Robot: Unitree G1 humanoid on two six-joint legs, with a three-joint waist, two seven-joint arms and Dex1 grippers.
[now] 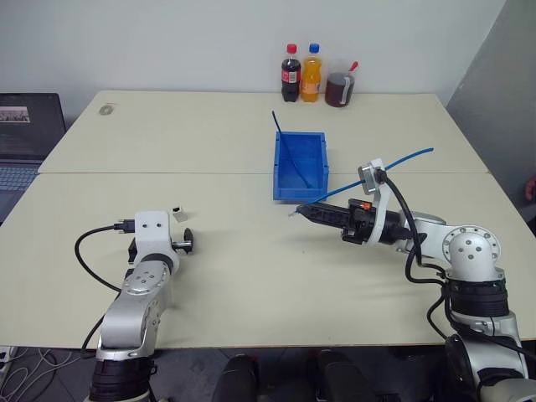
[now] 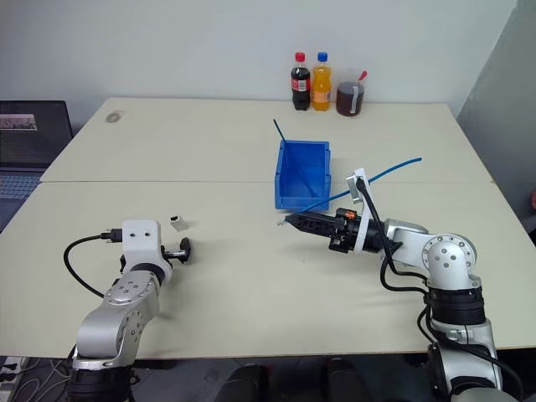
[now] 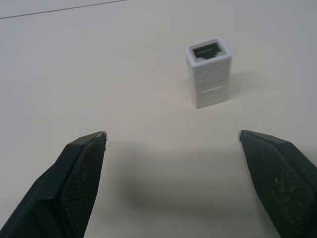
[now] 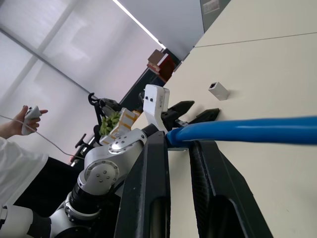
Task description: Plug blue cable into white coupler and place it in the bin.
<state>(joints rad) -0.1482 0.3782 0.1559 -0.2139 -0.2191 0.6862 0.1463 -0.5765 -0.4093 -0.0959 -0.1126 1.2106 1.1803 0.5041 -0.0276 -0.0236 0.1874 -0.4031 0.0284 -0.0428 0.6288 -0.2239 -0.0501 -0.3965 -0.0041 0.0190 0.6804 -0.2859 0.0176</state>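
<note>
Left gripper (image 3: 171,141) is spread wide and aimed low along the table (image 1: 251,276), the white coupler (image 3: 208,72) standing upright just ahead, at about 1 o'clock off the fingertips (image 3: 98,140), not touched; the socket face is turned upward, so a side pinch on the body would leave the port free for the plug. In the head views the coupler is seen at roughly 1 o'clock from the left wrist, well apart from the bin (image 1: 300,167). Right gripper (image 1: 303,211) is clamped on the blue cable (image 1: 394,164) near its plug end and held level above the table, pointing toward 9 o'clock, presumably so the plug is presented sideways for mating; the rest of the cable trails back past the wrist toward 2 o'clock. The bin sits at 12 o'clock of the right fingertips, with a darker cable (image 1: 285,141) sticking out of it. A person (image 4: 20,148) holding a small controller is visible behind the robot in the right wrist view. Judged step: coupler pickup not yet made; insertion and binning remain
</note>
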